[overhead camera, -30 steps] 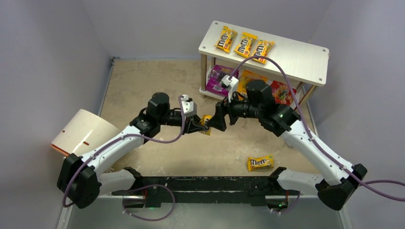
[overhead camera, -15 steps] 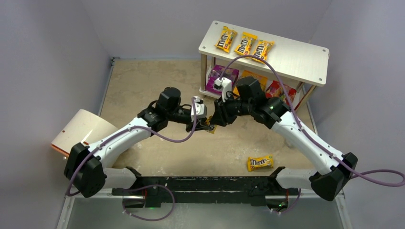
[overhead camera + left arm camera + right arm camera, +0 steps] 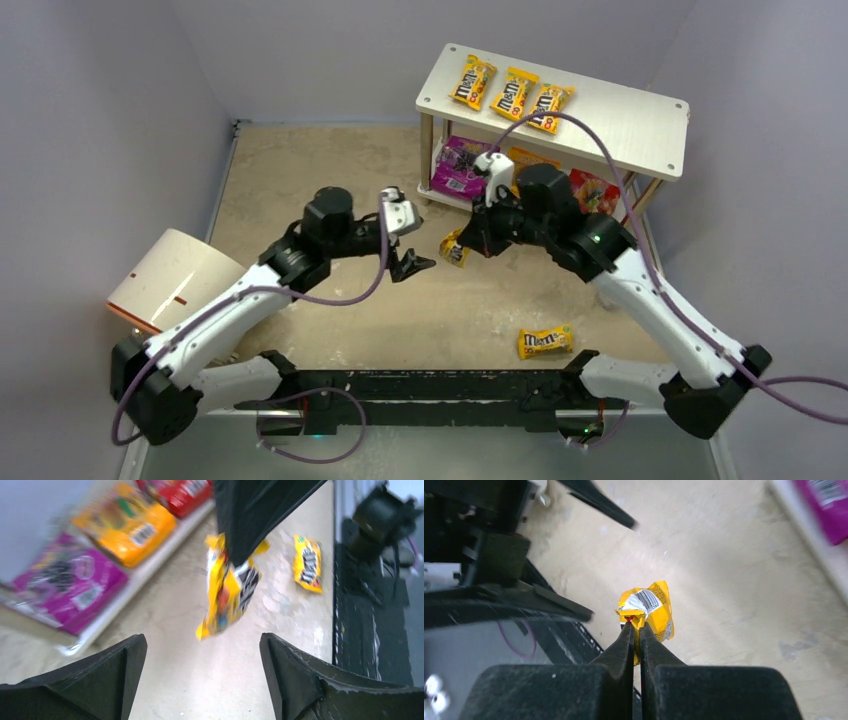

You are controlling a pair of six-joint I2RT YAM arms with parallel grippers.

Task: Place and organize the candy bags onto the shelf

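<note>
Pinching a hanging yellow M&M's packet (image 3: 453, 249) tight in the right pincer (image 3: 466, 244), mid-frame over the surface (image 3: 300, 170). Spread wide and empty at the left pincer (image 3: 412, 265), just left of the packet, apart.

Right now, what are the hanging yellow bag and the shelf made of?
The yellow bag looks like thin, glossy plastic film; it crinkles where the right tool pinches it. The shelf is probably painted or laminated wood: matte pale boards on thin light posts.
</note>
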